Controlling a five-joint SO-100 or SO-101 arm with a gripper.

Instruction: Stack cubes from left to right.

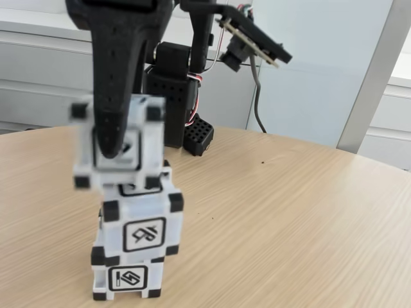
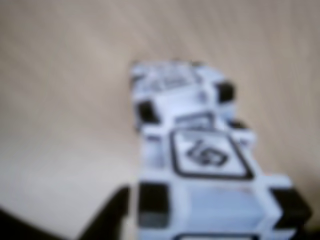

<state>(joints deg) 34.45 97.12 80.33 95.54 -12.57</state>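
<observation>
We see two cubes stacked on the wooden table [image 1: 289, 212] in the fixed view: bottom cube [image 1: 127, 280] at the lower frame edge, middle cube [image 1: 142, 226] sitting on it, shifted slightly right and twisted a bit relative to the one below. Third cube [image 1: 119, 142] is up in the gripper [image 1: 110, 153], blurred, tilted, its lower edge at or just above the middle cube's top; we can't tell if they touch. One black finger [image 1: 114, 83] runs down across the front face of that cube and ends near its centre glyph. Second finger is hidden behind the cube, so we read the fingers as closed about the cube's width with the cube clamped between them.

Arm base [image 1: 172, 96] stands behind the stack at the table's far edge, a small camera module [image 1: 247, 45] sticking out on a bracket to the right.

Wrist view is heavily blurred: held cube [image 2: 210, 195] fills the lower centre, glyph face up, stack below [image 2: 172, 82] visible beyond it, a dark finger part [image 2: 107, 217] at bottom left
</observation>
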